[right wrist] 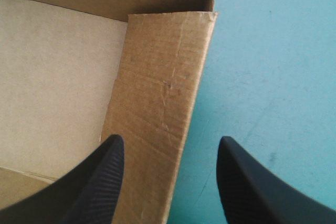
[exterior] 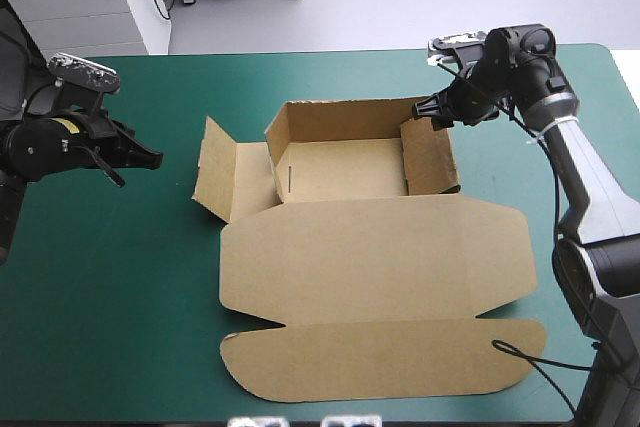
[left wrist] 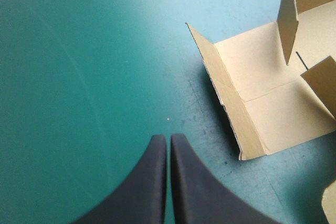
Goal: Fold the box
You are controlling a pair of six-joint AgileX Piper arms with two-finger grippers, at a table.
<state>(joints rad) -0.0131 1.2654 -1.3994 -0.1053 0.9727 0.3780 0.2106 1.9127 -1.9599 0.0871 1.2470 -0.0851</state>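
Note:
The brown box (exterior: 350, 172) lies mid-table as a partly raised tray. Its far wall and right wall (exterior: 432, 159) stand up, the left flap (exterior: 215, 175) is half lifted, and the lid (exterior: 375, 267) is flat toward the front. My right gripper (exterior: 428, 111) is open at the far right corner, and in the right wrist view the right wall (right wrist: 157, 82) runs between the fingers of my right gripper (right wrist: 170, 145). My left gripper (exterior: 152, 159) is shut and holds nothing, left of the box. In the left wrist view, my left gripper (left wrist: 168, 141) points past the left flap (left wrist: 247, 103).
The teal-green cover (exterior: 120, 287) stretches wide to the left of the box and in a strip along the far edge (exterior: 300, 67). The lid's front flap (exterior: 380, 362) reaches close to the table's front edge.

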